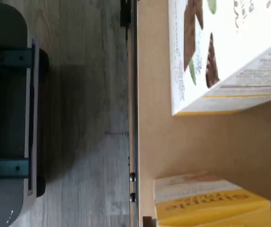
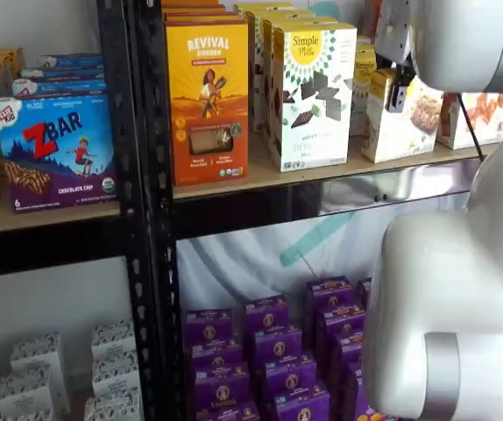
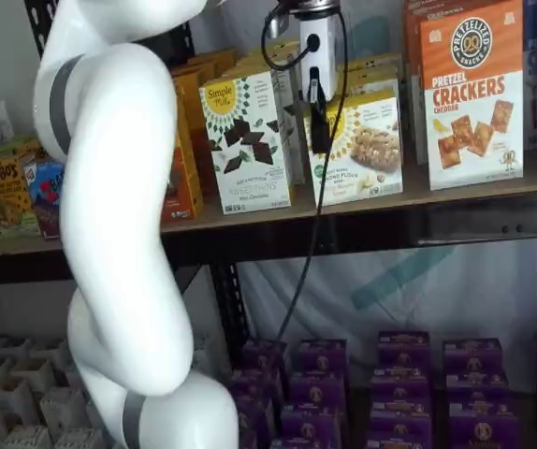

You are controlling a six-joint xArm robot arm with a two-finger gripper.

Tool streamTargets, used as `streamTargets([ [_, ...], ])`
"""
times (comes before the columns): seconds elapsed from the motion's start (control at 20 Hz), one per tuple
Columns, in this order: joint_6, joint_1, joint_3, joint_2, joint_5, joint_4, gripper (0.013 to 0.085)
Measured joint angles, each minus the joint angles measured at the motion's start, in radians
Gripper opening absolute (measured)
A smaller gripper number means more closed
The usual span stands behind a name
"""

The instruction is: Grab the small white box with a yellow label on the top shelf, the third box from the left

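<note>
The small white box [image 3: 362,150] with the yellow sunburst label stands on the top shelf [image 3: 409,223], between a taller white box [image 3: 247,140] picturing dark chocolate and a crackers box [image 3: 470,94]. It also shows in a shelf view [image 2: 407,118]. My gripper [image 3: 317,126] hangs in front of the small box's left front edge, its black fingers seen as one dark shape with no plain gap. In a shelf view the gripper's white body and dark fingers show beside the arm. The wrist view shows the small box's yellow top [image 1: 211,205] and the taller box [image 1: 220,56] on the tan board [image 1: 182,142].
An orange Revival box [image 2: 208,96] stands left of the taller white box. The white arm [image 3: 119,234] fills the left of a shelf view. Purple boxes [image 3: 399,374] fill the lower shelf. A black upright [image 2: 142,210] splits the shelves. The wrist view shows grey floor [image 1: 88,118].
</note>
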Motion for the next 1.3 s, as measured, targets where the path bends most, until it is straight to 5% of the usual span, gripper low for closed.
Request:
streamTargets([
  [0.15, 0.001, 0.0, 0.003, -0.003, 0.0, 0.0, 0.037],
  [0.8, 0.041, 0.043, 0.022, -0.039, 0.057, -0.023, 0.037],
  [1.3, 0.084, 0.089, 0.156, -0.168, 0.035, -0.044, 0.037],
])
